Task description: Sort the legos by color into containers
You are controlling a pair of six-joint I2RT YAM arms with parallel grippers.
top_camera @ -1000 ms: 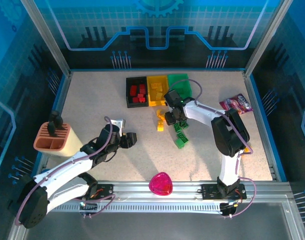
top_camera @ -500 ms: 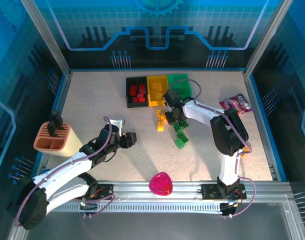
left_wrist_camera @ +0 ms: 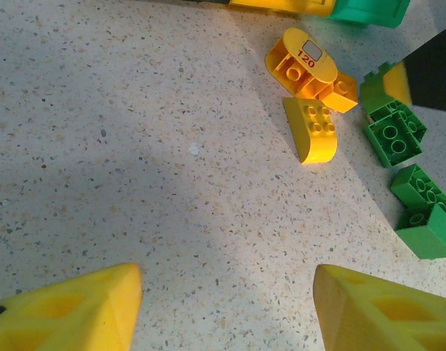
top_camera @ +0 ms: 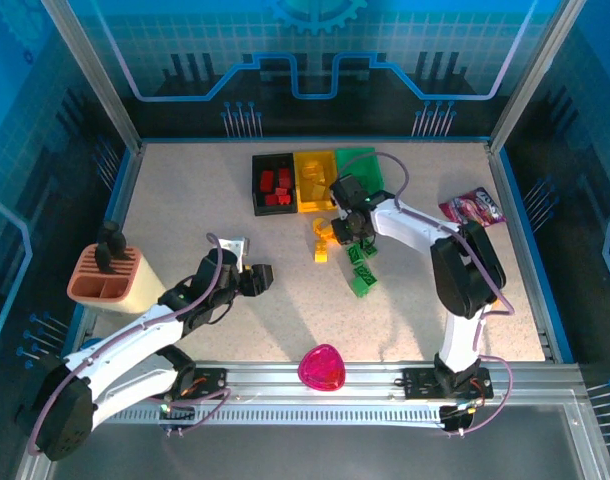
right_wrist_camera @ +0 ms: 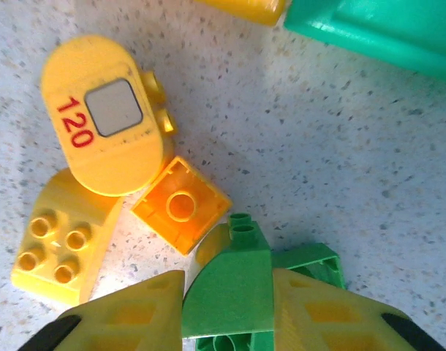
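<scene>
3 bins at the far side: 1 black bin, 1 yellow bin, 1 green bin. Loose on the table were 3 yellow legos and approx. 4 green legos, 1 partly hidden. Red legos in the black bin: several, exact no. unclear. Also 2 grippers, i.e. left gripper and right gripper. Plus 1 pink dish near, 1 peach holder left, 1 purple packet right.

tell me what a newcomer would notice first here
The right end effector grips a green brick between its yellow fingers, beside a yellow piece marked 120. Just beyond stand the black bin, yellow bin and green bin in a row, red bricks in the black one. A pink heart dish glows near the front edge of the table.
</scene>
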